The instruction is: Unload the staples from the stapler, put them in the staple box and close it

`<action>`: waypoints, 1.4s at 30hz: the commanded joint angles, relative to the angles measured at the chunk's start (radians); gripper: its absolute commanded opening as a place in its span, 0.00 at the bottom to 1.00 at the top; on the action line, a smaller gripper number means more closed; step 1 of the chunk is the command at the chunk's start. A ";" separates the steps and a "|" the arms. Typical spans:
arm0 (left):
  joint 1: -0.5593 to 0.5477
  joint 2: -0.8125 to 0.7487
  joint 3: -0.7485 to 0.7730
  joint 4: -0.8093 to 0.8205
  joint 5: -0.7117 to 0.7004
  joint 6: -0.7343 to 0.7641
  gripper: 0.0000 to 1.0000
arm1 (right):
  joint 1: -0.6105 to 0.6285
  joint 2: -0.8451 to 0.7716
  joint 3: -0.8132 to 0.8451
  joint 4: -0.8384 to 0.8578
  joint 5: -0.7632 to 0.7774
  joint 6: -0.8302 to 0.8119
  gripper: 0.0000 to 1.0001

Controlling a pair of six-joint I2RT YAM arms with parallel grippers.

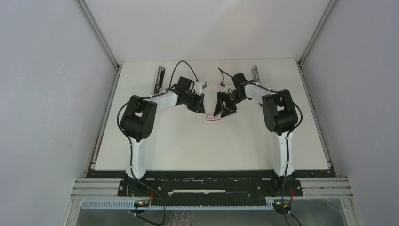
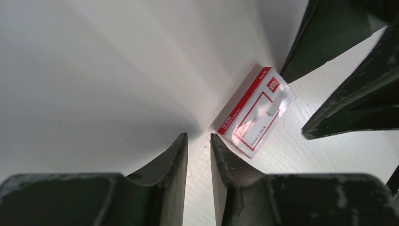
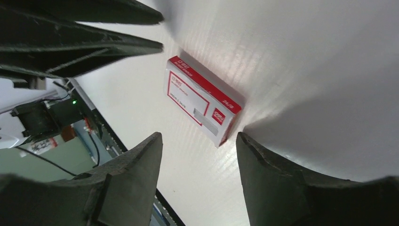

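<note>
1. Left end effector: fingers barely parted, a thin slit with bare bench showing through. It is pinching nothing. Its tips sit just beside the near corner of the red-and-white staple box.
2. Right end effector: fingers spread wide and empty, hanging over the same box from the opposite side.
3. Staples: a short grey strip lies flat on the box's top face, near the logo end. It reads as a staple strip, though it could be print on the lid. No other strips are visible.
4. Stapler: I can't confirm it. Two long dark narrow items lie at the far bench edge, well apart from the box and too small to identify.
5. Handling, as a judgement:
   - The strip is very light, thin, stiff along its length and slick metal.
   - It will likely snap apart if bent or squeezed hard.
   - Take it across its narrow width at mid-length, with a light pinch.
6. Risk: the box is light card and will likely slide or tip if the fingers catch its edge.
</note>
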 commanded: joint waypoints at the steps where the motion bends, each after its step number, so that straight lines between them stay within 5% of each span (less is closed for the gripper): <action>1: 0.054 -0.090 0.020 -0.012 -0.025 0.009 0.31 | -0.037 -0.096 0.011 -0.029 0.087 -0.055 0.62; 4: 0.085 -0.197 -0.005 -0.012 -0.073 0.054 0.43 | -0.075 -0.170 0.009 -0.042 0.157 -0.083 0.75; 5: 0.097 -0.246 -0.014 -0.013 -0.092 0.067 0.48 | -0.087 -0.198 0.004 -0.042 0.179 -0.091 0.96; 6: 0.109 -0.285 -0.023 -0.016 -0.103 0.079 0.53 | -0.098 -0.221 0.002 -0.042 0.201 -0.098 0.99; 13: 0.201 -0.533 -0.116 -0.038 -0.176 0.161 1.00 | -0.169 -0.429 -0.074 0.000 0.429 -0.145 1.00; 29: 0.418 -1.140 -0.561 0.008 -0.428 0.157 1.00 | -0.533 -1.026 -0.517 0.213 0.488 -0.273 1.00; 42: 0.422 -1.625 -0.912 0.050 -0.688 0.206 1.00 | -0.551 -1.541 -0.816 0.155 0.465 -0.433 1.00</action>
